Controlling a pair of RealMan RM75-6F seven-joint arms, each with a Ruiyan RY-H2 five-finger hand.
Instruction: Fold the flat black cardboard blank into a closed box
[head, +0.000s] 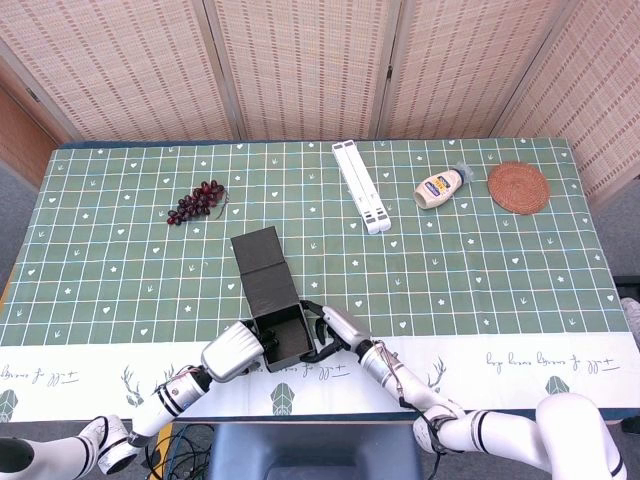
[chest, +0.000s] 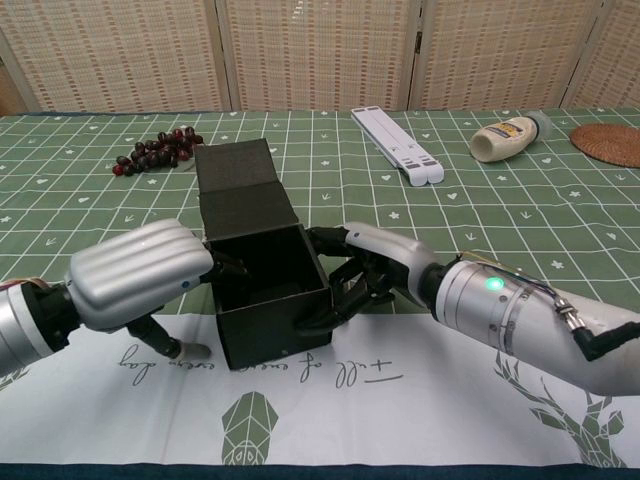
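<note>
A black cardboard box (chest: 262, 285), folded into an open-topped cube with its lid flap (chest: 243, 187) lying back and away from the robot, sits at the lower centre of both views, where the green checked cloth meets the white printed border of the tabletop (head: 480, 280). The left robot hand (chest: 140, 272) comes in from the lower left with its silver back turned up and outward; its dark fingers (chest: 222, 266) reach in over the left rim of the box, and its thumb reaches down to the cloth beside the lower left corner. The right robot hand (chest: 368, 268) reaches in from the lower right, forearm stretched low across the white border, with a green light glowing on the wrist. Its fingers (chest: 325, 305) are spread along the right wall of the box, one at the upper rim and another lying lower across the front panel, so the box is braced between the two hands. The head view shows the same pairing, the left robot hand (head: 235, 352) and right robot hand (head: 335, 332) flanking the box (head: 278, 332). Farther back lie a bunch of dark grapes (head: 196, 201) at upper left, a white folding stand (head: 361, 186) at upper centre, a mayonnaise bottle (head: 440, 187) on its side, and a round woven coaster (head: 518, 187) at upper right.
</note>
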